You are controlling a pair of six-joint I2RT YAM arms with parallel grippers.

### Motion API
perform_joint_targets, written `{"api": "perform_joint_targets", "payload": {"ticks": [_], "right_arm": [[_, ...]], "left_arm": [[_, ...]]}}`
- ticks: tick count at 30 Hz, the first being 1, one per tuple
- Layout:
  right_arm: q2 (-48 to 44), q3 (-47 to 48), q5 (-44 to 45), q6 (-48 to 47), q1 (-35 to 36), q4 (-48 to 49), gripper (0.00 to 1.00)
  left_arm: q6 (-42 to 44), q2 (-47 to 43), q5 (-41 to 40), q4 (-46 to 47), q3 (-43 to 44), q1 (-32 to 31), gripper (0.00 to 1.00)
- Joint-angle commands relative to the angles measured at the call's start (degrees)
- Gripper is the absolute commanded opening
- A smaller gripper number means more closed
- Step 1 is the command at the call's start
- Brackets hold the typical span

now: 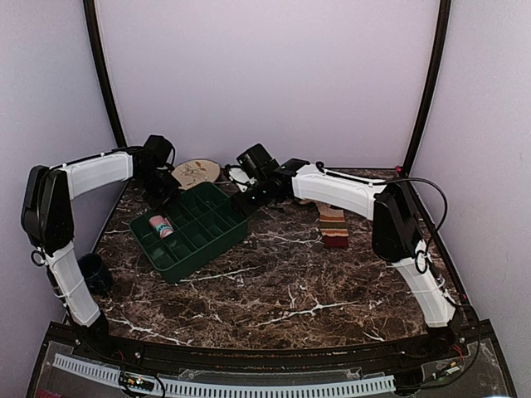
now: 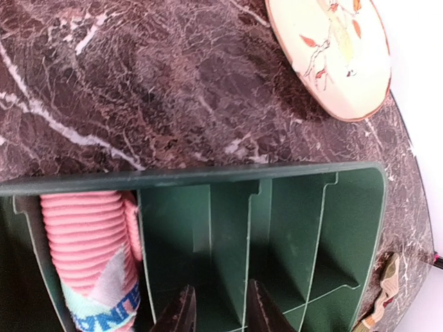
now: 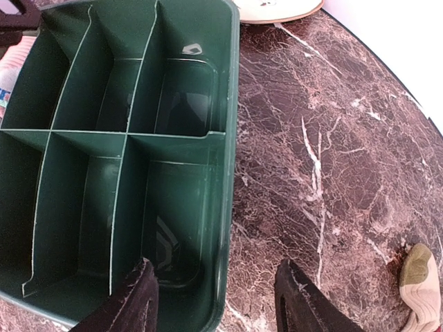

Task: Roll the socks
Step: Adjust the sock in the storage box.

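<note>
Left wrist: pink sock point(image 2: 90, 242) in one tray point(image 2: 208, 176) cell; L claw point(image 2: 221, 297), R claw point(image 3: 216, 280) open, empty.

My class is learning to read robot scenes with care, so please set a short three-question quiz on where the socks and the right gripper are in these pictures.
1. True or false: the pink sock sits inside a compartment of the green tray.
2. Where is the striped sock? A: in the tray. B: on the table, to the right of the tray. C: on top of the pink sock.
3. Fill the gap: the right gripper has its jaws ____, one on each side of the tray's wall.

Key: 1 true; 2 B; 3 open.
</note>
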Motion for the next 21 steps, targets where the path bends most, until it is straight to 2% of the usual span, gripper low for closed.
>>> {"api": "perform_joint_targets", "payload": {"ticks": [1,5,9,11,21], "right_arm": [[0.45,1.76,0.11,-0.16,-0.23,0.47,0.55],[0.12,1.29,0.19,-0.25,-0.16,0.47,0.56],[-0.02,1.17,0.15,-0.25,-0.22,0.65,0.56],[0.05,1.17,0.19,-0.25,-0.16,0.73,0.56],[0.05,0.85,-0.15,-0.03,-0.14,0.80,0.56]], "left_arm": [[0.34,-3.48,-1.74,-5.17,-1.67,-0.49,0.29],[-0.07,-7.31,-2.73,-4.97,-6.63,-0.49,0.28],[-0.18,-9.89,-2.96,-4.53,-10.39,-0.21,0.23],[-0.28,-10.26,-2.76,-4.72,-11.00,-0.23,0.19],[-0.59,-9.12,-2.22,-4.30,-11.88,-0.23,0.19]]}}
